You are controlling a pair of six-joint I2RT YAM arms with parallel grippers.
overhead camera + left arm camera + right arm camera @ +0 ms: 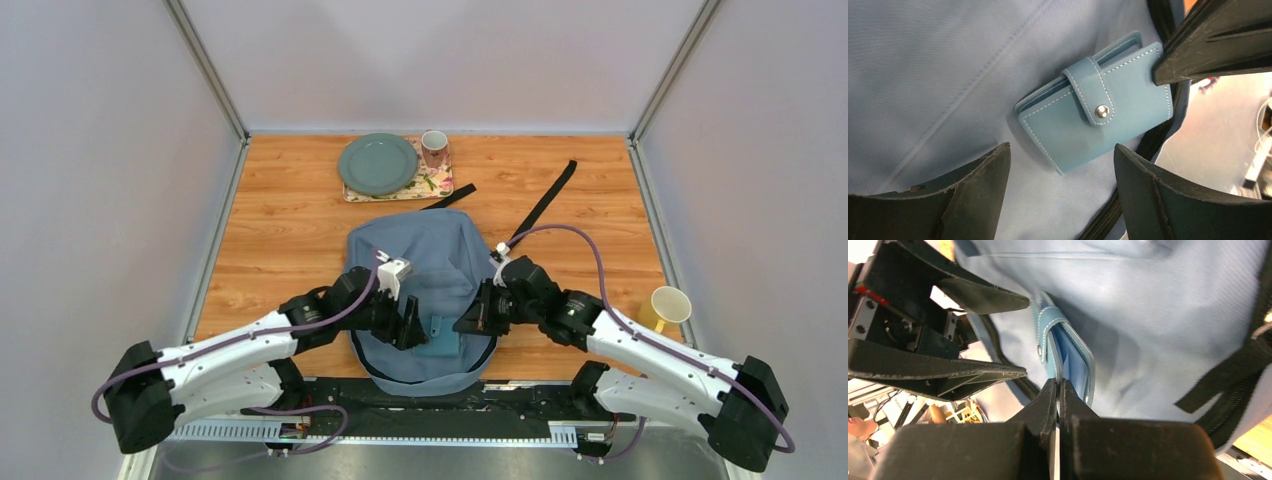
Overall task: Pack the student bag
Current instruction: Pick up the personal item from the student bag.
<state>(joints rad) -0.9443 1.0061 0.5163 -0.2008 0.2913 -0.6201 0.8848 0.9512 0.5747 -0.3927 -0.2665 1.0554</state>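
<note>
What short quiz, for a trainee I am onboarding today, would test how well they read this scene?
1. True or false: the left gripper is shut on the blue wallet.
2. What does the right gripper pinch? A) the plate B) the wallet C) the mug
3. Fill in: the wallet is held above the ____.

Key: 1 false, its jaws stand open on either side of the wallet. 2 B. 3 student bag.

Soft overhead light is leaving faint shadows on the table point(280, 230). In the right wrist view the bag point(1158, 315) is blurring along the top; the bright background is washing out.
</note>
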